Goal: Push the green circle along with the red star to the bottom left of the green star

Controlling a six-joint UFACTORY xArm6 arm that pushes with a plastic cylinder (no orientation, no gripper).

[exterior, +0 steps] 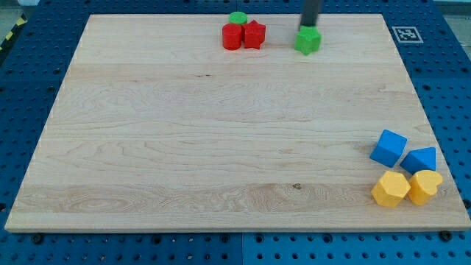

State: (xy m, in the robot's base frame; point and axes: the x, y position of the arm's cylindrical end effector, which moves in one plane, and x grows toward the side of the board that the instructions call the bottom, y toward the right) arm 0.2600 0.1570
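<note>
The green circle (237,18) lies near the view's top edge of the wooden board (184,132). Right below it a red round block (232,37) and the red star (254,34) sit side by side, touching it. The green star (307,40) lies to their right, apart from them. My rod comes down from the view's top and my tip (309,25) sits just above the green star, at its top edge.
At the view's bottom right are two blue blocks (388,147) (420,159) and two yellow blocks (390,189) (425,185), clustered near the board's edge. A marker tag (405,33) lies off the board's top right corner.
</note>
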